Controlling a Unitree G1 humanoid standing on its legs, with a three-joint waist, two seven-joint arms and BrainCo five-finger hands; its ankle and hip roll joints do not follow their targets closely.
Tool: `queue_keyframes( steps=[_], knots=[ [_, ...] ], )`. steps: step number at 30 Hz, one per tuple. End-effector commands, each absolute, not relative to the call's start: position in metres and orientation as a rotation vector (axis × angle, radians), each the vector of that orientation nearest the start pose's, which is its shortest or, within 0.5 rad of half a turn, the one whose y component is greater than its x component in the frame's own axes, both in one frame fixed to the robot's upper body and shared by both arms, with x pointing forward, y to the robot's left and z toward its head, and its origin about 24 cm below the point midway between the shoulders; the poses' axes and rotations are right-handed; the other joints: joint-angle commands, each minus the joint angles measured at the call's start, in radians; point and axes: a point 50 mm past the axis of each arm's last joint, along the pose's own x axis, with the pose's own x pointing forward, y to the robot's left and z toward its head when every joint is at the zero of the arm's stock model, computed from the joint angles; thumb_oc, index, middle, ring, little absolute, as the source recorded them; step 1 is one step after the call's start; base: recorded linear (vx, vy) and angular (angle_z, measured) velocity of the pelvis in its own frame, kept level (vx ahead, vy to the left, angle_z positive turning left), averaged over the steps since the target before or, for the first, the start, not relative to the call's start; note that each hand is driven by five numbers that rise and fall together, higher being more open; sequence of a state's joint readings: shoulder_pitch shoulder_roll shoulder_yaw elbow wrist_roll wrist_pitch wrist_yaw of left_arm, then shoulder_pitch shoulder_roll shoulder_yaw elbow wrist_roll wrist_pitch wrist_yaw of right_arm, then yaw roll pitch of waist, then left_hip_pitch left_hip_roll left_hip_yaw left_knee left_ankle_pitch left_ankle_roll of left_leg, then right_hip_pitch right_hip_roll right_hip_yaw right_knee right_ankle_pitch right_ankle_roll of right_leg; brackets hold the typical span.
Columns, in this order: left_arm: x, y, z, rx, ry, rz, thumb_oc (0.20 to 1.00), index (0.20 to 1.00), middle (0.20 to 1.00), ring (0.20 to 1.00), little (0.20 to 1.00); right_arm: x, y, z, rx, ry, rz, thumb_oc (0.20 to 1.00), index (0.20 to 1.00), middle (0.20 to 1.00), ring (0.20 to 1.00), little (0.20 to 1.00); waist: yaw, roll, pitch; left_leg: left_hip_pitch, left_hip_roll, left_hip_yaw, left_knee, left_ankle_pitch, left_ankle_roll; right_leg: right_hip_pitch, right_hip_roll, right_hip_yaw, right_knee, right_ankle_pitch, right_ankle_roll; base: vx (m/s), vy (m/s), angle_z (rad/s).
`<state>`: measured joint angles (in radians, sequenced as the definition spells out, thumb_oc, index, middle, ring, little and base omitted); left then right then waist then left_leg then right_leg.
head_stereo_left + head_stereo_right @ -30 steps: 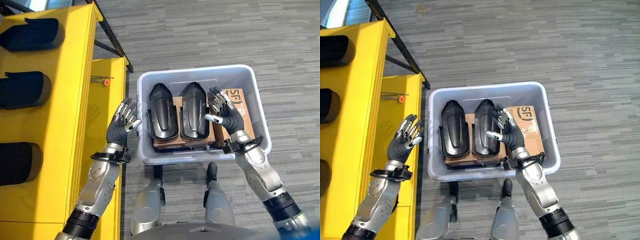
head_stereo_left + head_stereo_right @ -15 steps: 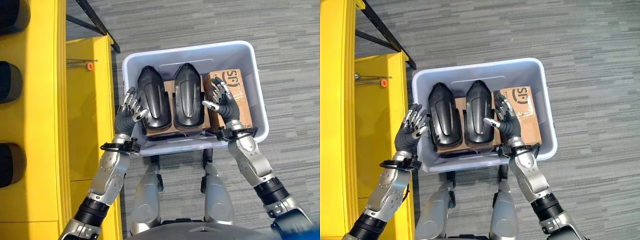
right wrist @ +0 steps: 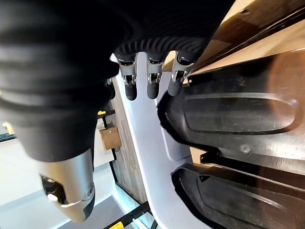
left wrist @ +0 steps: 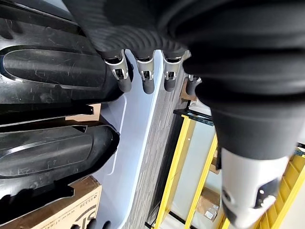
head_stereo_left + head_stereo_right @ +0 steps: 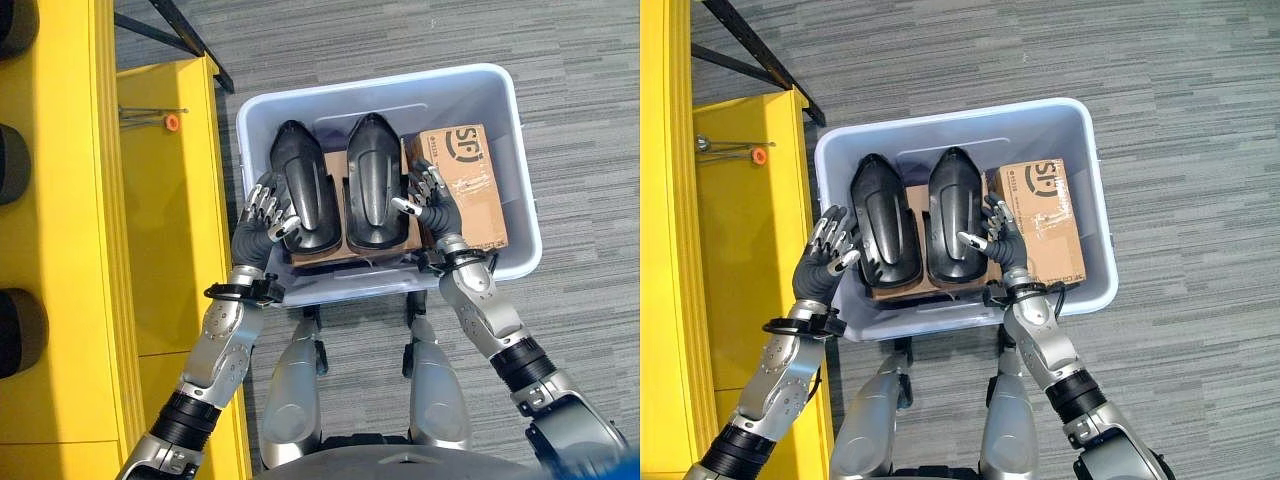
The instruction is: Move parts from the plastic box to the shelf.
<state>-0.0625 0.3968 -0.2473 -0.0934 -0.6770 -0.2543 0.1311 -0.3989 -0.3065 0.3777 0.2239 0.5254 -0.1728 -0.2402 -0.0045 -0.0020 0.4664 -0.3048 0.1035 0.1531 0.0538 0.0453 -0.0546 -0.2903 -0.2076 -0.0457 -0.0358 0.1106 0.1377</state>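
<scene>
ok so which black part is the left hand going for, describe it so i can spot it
Start at the pale plastic box on the grey carpet beside the yellow shelf. Two black moulded parts lie side by side on cardboard inside. It is the part nearest the shelf, with the left hand open at its outer edge; its twin lies next to the brown cardboard box.

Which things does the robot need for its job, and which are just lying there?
For the job: two black parts, plastic box, yellow shelf, left hand, right hand.

Just lying about: cardboard box, orange-tipped tool.
</scene>
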Motion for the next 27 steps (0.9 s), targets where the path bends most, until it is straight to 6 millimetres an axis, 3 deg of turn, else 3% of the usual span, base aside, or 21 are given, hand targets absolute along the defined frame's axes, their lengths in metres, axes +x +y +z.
queue_keyframes(
  steps=[1, 11, 27],
  knots=[
    [0.252, 0.168, 0.108, -0.327, -0.340, -0.138, 1.000, 1.000, 1.000, 1.000, 1.000, 0.319, -0.112, 0.114, 0.182, -0.267, 0.129, 1.000, 1.000, 1.000, 1.000, 1.000, 0.018, -0.009, -0.022, -0.063, 0.041, -0.026, 0.066, 0.000, -0.012, -0.034, -0.046, -0.041, 0.058, 0.003, 0.025, 0.00, 0.000, 0.00],
    [0.256, 0.163, 0.109, -0.345, -0.345, -0.137, 1.000, 1.000, 1.000, 1.000, 1.000, 0.327, -0.121, 0.098, 0.118, -0.202, 0.044, 1.000, 1.000, 1.000, 1.000, 1.000, 0.017, 0.001, -0.012, -0.074, 0.045, -0.022, 0.065, -0.004, -0.016, -0.047, -0.044, -0.037, 0.056, 0.001, 0.023, 0.01, 0.001, 0.00],
    [0.260, 0.158, 0.109, -0.357, -0.343, -0.143, 1.000, 1.000, 1.000, 1.000, 1.000, 0.335, -0.134, 0.091, 0.076, -0.167, -0.052, 1.000, 1.000, 1.000, 1.000, 1.000, 0.009, 0.003, -0.002, -0.085, 0.052, -0.019, 0.059, -0.005, -0.021, -0.073, -0.035, -0.028, 0.067, -0.007, 0.021, 0.00, -0.001, 0.00]
  ],
)
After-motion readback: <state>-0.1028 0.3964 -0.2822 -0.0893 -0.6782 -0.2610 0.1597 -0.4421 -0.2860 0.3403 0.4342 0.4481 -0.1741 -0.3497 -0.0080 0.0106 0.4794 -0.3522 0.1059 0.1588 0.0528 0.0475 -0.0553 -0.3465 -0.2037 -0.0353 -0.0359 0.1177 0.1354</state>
